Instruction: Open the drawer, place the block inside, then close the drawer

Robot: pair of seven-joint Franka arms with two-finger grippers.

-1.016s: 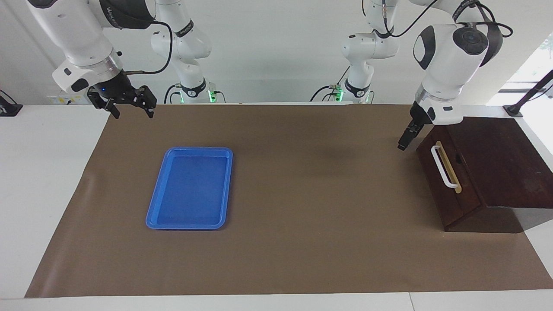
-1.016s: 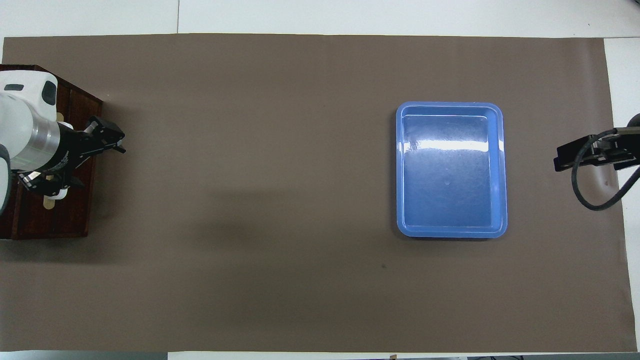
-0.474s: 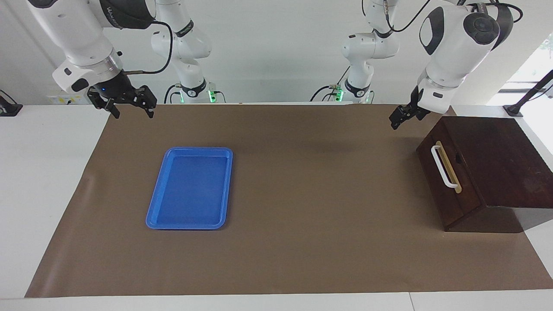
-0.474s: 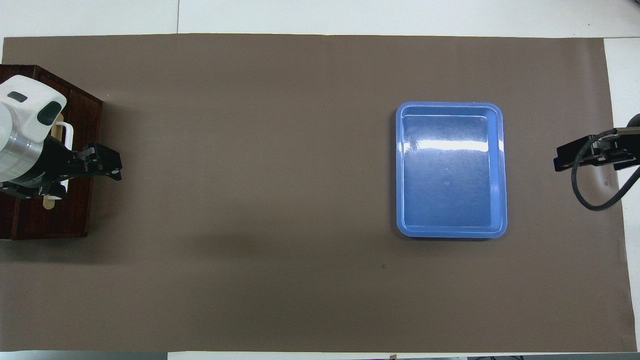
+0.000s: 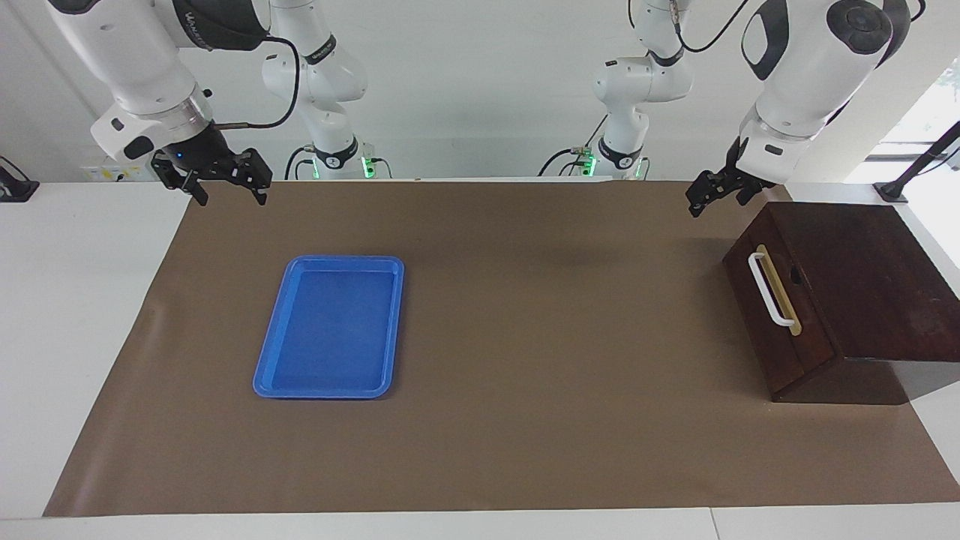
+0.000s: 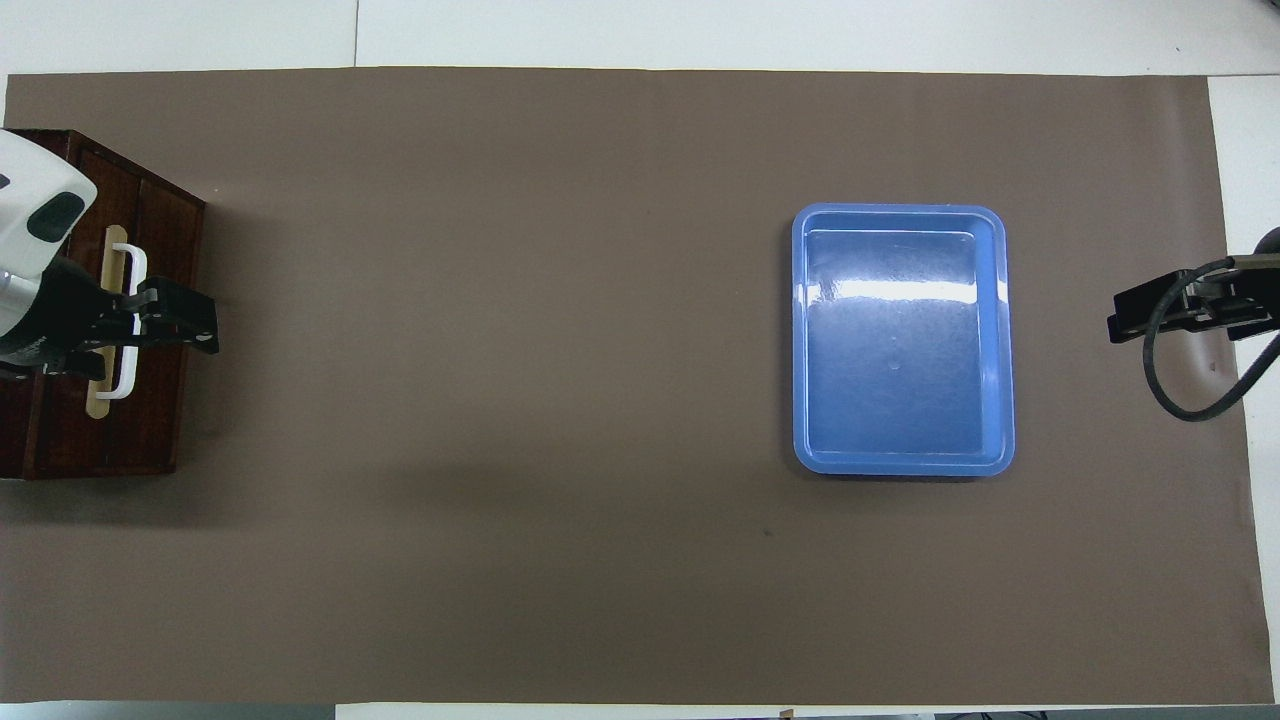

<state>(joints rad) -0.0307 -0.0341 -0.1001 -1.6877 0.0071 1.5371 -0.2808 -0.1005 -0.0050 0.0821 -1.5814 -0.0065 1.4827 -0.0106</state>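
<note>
With the drawer (image 5: 776, 311) shut (no block visible), both arms hang clear.
The left gripper (image 5: 718, 193) and right gripper (image 5: 215, 178) gape empty; any handle (image 5: 770, 289) grasp should be square.
</note>
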